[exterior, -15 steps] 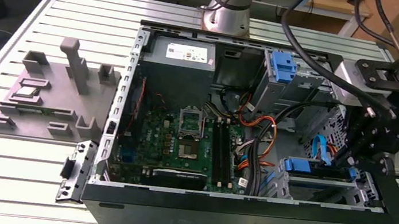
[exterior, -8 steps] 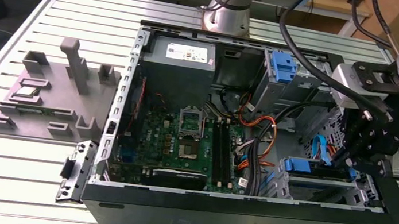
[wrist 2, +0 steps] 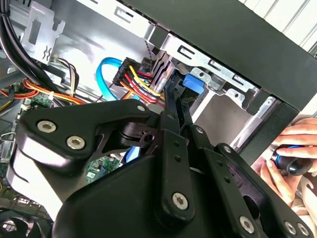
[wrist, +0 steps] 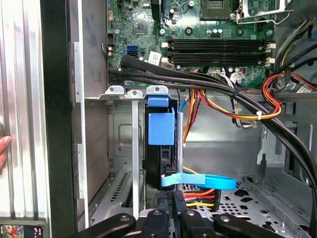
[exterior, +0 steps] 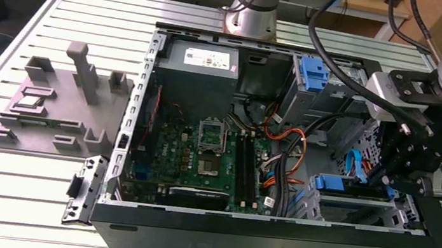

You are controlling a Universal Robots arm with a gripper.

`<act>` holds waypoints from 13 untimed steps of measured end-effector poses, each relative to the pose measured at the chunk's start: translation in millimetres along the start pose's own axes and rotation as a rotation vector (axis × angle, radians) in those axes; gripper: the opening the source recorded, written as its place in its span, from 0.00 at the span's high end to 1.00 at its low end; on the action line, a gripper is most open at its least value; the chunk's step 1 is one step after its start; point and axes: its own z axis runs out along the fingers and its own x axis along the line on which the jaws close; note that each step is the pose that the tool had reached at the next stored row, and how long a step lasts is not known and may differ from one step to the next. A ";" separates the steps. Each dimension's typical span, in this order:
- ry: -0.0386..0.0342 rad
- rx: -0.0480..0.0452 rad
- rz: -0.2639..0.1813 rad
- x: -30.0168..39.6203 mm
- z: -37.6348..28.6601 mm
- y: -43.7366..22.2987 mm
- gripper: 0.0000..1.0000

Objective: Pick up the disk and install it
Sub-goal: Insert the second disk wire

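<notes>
Inside the open computer case [exterior: 275, 230], at its lower corner on the exterior view's right, your gripper [exterior: 392, 178] is reaching down into the drive cage [exterior: 363, 210]. In the first wrist view the fingers [wrist: 177, 208] are lying close together, pointing straight at the disk [wrist: 161, 128], which is sitting on edge in its slot with its blue rail facing the camera. I am judging them pressed onto the disk's near end, but the contact itself is sitting behind the blue data cable [wrist: 198, 181], so treat the grip as likely and not proven.

You are working along one line here: the disk's long axis is running straight away from the gripper, deeper into the cage toward the motherboard [wrist: 208, 34], and the fingers are lined up with that axis. The disk is looking mostly seated, standing just beside the metal divider [wrist: 134, 148].

Around it, the red and yellow power leads [wrist 2: 141, 84] are bunching at the near end of the disk, and thick black cables [wrist: 198, 82] are crossing above the cage. Outside the case wall, a person's hand [wrist 2: 290, 161] is holding a small blue-tipped object
</notes>
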 end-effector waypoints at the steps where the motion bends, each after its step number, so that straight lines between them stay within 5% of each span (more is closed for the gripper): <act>1: 0.0001 0.0000 0.000 0.0 0.1 0.0 0.84; 13: 0.0002 0.0000 0.000 0.0 3.3 0.4 0.84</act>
